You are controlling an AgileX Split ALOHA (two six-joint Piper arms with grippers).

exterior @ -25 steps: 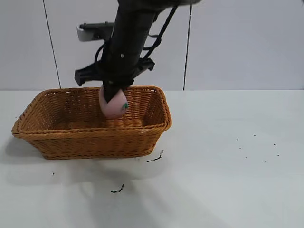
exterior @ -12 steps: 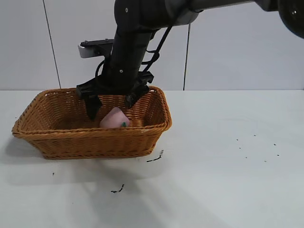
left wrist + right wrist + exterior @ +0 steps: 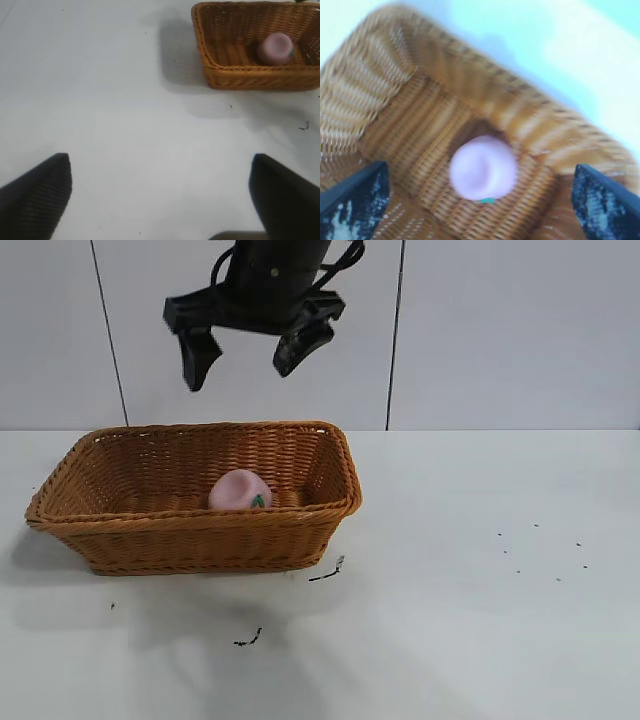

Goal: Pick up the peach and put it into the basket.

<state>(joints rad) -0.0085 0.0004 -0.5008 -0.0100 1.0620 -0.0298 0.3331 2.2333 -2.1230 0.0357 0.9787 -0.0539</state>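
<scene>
The pale-pink peach point(image 3: 239, 490) lies on the floor of the orange-brown wicker basket point(image 3: 190, 540), right of its middle, with a green mark facing front. It also shows in the right wrist view point(image 3: 483, 167) and the left wrist view point(image 3: 275, 48). My right gripper point(image 3: 245, 358) hangs open and empty high above the basket point(image 3: 395, 90), straight over the peach. My left gripper point(image 3: 160, 192) is open and empty over bare table, well away from the basket point(image 3: 250, 80); it is out of the exterior view.
The basket stands at the left of the white table point(image 3: 480, 590). Small dark specks point(image 3: 326, 573) lie on the table in front of the basket and at the right. A panelled wall stands behind.
My right gripper lowered the peach into the basket, opened and let it go, then rose well above the rim. The peach now rests on the basket floor.
</scene>
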